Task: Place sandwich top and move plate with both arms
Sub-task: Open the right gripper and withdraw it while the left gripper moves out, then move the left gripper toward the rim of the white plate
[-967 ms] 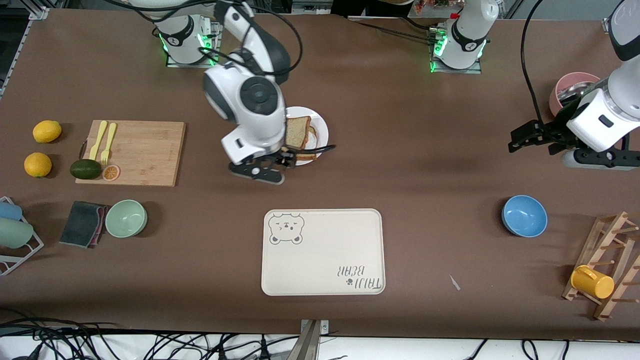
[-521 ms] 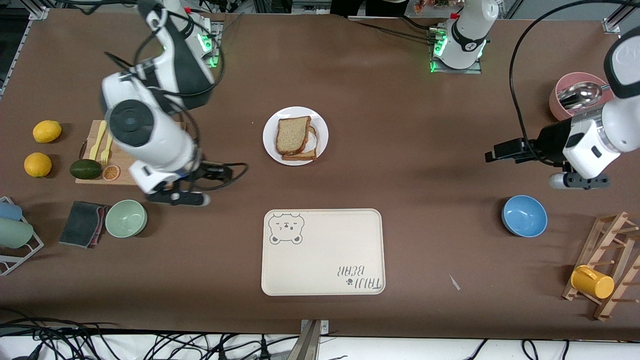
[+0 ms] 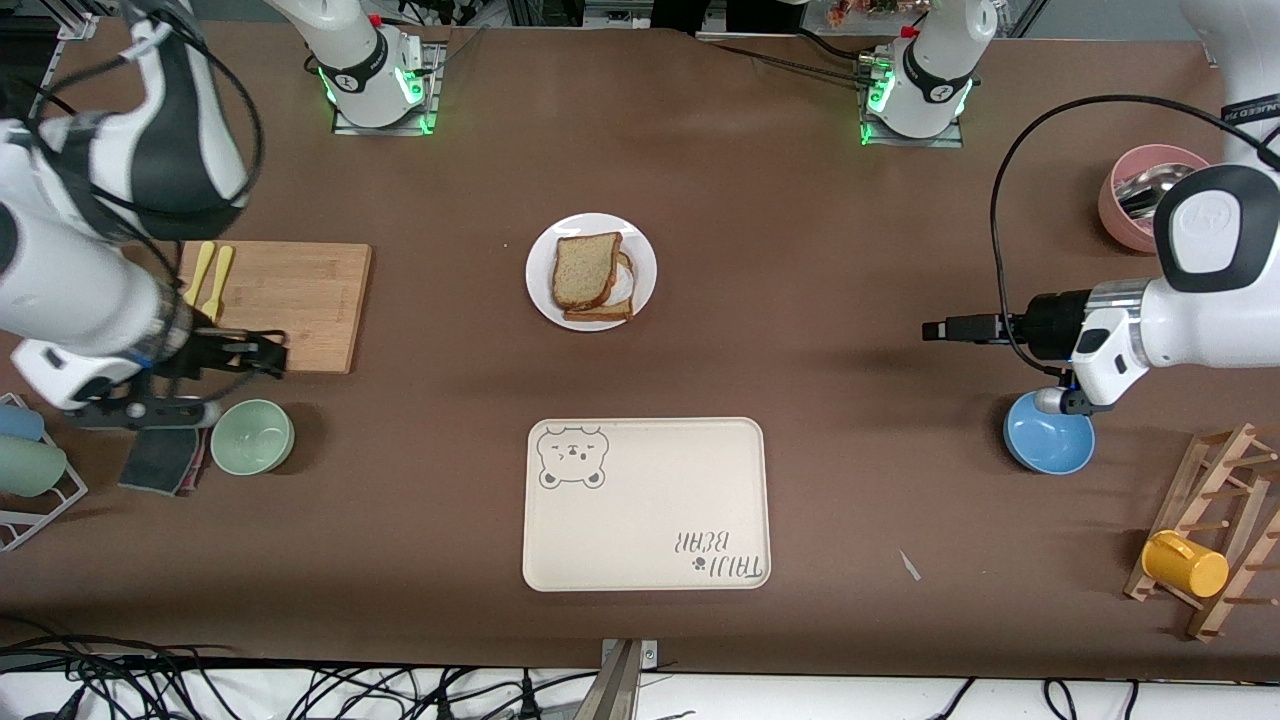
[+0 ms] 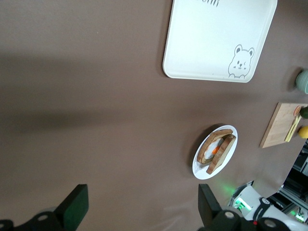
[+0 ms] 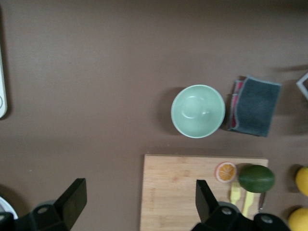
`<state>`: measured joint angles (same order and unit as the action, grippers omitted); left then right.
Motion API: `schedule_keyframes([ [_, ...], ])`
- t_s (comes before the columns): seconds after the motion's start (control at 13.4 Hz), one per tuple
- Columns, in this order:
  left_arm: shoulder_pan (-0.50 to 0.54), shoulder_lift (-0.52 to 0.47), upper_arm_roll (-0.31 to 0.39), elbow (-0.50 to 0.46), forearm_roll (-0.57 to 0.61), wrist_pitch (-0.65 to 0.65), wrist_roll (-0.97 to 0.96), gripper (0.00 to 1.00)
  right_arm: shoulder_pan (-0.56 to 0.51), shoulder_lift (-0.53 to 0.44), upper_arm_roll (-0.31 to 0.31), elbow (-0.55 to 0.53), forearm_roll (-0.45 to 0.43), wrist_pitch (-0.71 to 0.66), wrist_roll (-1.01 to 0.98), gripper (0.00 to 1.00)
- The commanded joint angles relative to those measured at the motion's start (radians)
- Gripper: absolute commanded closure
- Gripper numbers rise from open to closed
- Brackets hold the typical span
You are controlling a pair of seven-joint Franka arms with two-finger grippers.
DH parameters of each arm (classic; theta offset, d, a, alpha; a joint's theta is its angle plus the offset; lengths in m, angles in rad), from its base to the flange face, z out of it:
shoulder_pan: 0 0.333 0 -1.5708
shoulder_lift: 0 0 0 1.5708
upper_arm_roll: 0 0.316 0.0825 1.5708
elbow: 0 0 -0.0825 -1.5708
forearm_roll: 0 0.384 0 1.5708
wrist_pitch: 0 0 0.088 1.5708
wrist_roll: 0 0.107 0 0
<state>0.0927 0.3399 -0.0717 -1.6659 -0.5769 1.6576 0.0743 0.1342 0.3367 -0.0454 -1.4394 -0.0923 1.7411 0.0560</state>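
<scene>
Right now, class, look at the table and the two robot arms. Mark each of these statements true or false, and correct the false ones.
1. The sandwich top lies on the white plate, over the slice with the egg. True.
2. The plate stands on the bear-print tray. False: it stands on the bare table, farther from the front camera than the tray.
3. The left gripper holds the blue bowl. False: it is open, empty, in the air beside the bowl.
4. The right gripper is open, over the cutting board's edge near the green bowl. True.
5. A yellow mug hangs on the wooden rack. True.
</scene>
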Motion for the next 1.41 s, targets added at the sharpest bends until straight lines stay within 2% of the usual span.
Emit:
schedule_keyframes([
  [0.0, -0.001, 0.013, -0.002, -0.026, -0.044, 0.02, 0.051, 0.0, 0.001, -0.059, -0.027, -0.007, 0.031, -0.099, -0.083, 0.0],
  [0.15, 0.004, 0.01, 0.0, -0.124, -0.209, 0.098, 0.149, 0.0, -0.004, -0.105, -0.092, -0.019, 0.1, -0.118, -0.138, 0.0],
  [0.22, 0.004, 0.011, 0.0, -0.168, -0.277, 0.128, 0.206, 0.0, -0.033, -0.137, -0.085, -0.041, 0.117, -0.106, -0.142, 0.0],
  [0.37, 0.002, 0.019, 0.0, -0.244, -0.362, 0.18, 0.331, 0.0, -0.16, -0.227, 0.016, -0.07, 0.121, -0.106, -0.143, 0.0],
  [0.52, -0.004, 0.027, 0.0, -0.319, -0.478, 0.235, 0.48, 0.0, -0.18, -0.295, 0.03, -0.107, 0.103, -0.117, -0.145, 0.0],
  [0.67, -0.02, 0.042, 0.0, -0.388, -0.593, 0.246, 0.583, 0.0, -0.186, -0.353, 0.019, -0.18, 0.114, -0.117, -0.14, 0.0],
  [1.04, -0.128, 0.116, 0.0, -0.411, -0.722, 0.249, 0.614, 0.0, -0.179, -0.357, 0.004, -0.185, 0.118, -0.158, -0.134, 0.0],
  [1.34, -0.226, 0.183, -0.003, -0.381, -0.762, 0.306, 0.616, 0.0, -0.179, -0.344, 0.004, -0.184, 0.118, -0.158, -0.142, 0.0],
])
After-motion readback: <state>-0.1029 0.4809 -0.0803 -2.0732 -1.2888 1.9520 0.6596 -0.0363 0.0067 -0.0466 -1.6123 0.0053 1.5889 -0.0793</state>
